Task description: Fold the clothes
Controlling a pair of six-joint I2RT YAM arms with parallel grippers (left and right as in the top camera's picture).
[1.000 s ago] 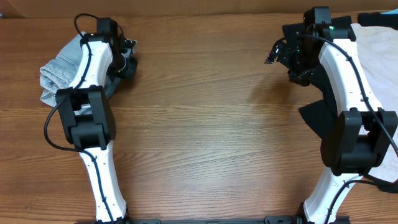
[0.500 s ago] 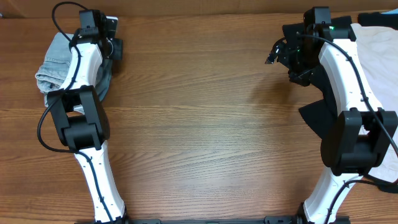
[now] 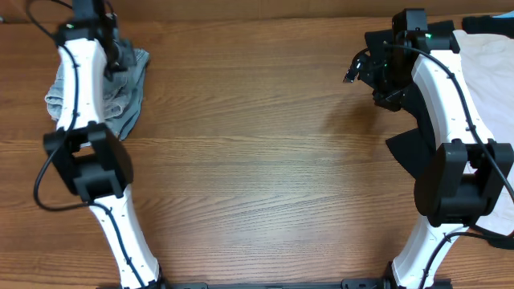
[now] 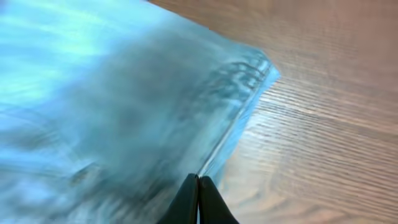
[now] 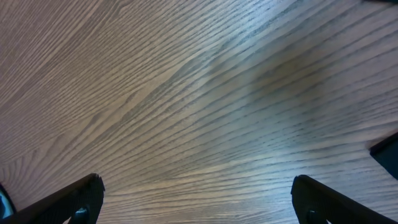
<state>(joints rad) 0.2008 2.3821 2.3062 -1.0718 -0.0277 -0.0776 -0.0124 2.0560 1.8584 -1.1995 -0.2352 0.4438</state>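
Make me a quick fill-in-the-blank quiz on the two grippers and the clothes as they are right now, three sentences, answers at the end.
1. The left gripper is ___ on an edge of the denim shorts.
2. The right gripper, jaws wide apart, holds ___ and has only the wooden table below it.
3. In the overhead view, the cream garment lies at the robot's ___ side of the table.

Missing words: shut; nothing; right.
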